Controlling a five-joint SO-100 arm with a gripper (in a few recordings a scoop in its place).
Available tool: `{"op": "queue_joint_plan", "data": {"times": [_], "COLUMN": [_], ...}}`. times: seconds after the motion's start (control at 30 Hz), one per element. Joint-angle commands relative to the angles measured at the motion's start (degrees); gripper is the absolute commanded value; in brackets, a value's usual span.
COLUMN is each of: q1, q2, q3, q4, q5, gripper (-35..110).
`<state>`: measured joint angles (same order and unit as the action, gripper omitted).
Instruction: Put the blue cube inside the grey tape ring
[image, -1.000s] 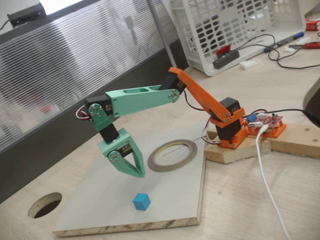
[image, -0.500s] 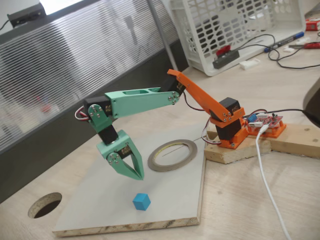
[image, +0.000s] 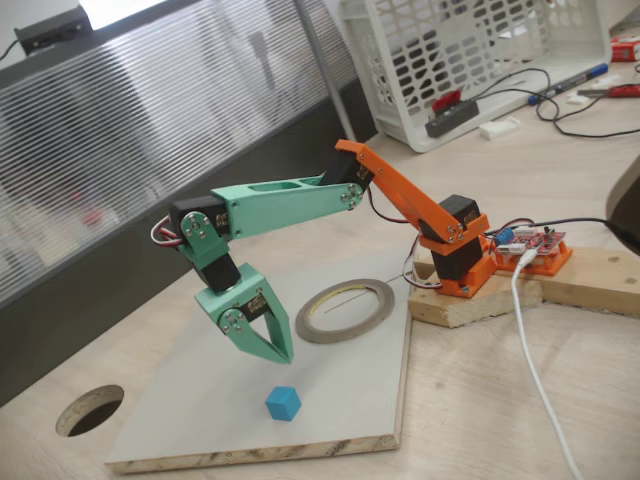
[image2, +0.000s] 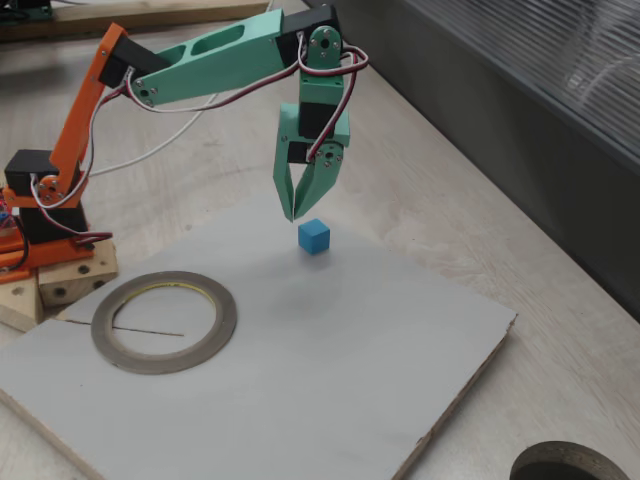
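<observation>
My mint-green two-finger pincer (image: 284, 357) (image2: 291, 213) hangs tip-down over the pale grey square board (image: 330, 400) (image2: 330, 400) that lies on the light wooden bench (image: 520, 400) (image2: 420, 190). Its two fingers meet at their tips with only a thin wedge of gap higher up, so it is together and clamped on nothing.

The small sky-blue matte cube (image: 283, 403) (image2: 314, 236) rests on the board just beneath and slightly ahead of my pincer tips, close but apart from them; in both fixed views a little air shows between tips and cube.

The thin flat grey-silver tape ring (image: 345, 310) (image2: 164, 321) lies flat on the same board, back towards my base from the pincer and well apart from the cube. Its hollow centre holds only bare board.

My green forearm (image: 285, 205) (image2: 215, 60) reaches out almost level from the orange upper arm (image: 400, 200) (image2: 85, 110), which rises from the orange base (image: 465, 265) (image2: 40, 215) fixed on a pale wooden block (image: 470, 300) (image2: 60, 280) behind the ring.

Beyond the pincer, off the board's corner, a dark round hole (image: 90, 410) (image2: 570, 465) is cut through the bench.
</observation>
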<state>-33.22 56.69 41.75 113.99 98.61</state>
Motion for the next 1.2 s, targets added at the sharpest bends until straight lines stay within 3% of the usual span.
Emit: {"op": "queue_joint_plan", "data": {"times": [0.0,0.57,0.77,1.17], "q1": [-1.05,-4.13,-4.13,-3.69], "q2": [1.41,1.32,1.49,1.49], "q3": [-1.05,-1.58,-1.05,-1.14], "q4": [1.14,0.88,-7.91,-9.05], "q5": [0.88,0.88,0.88,0.62], "gripper": [0,0,0,1]}}
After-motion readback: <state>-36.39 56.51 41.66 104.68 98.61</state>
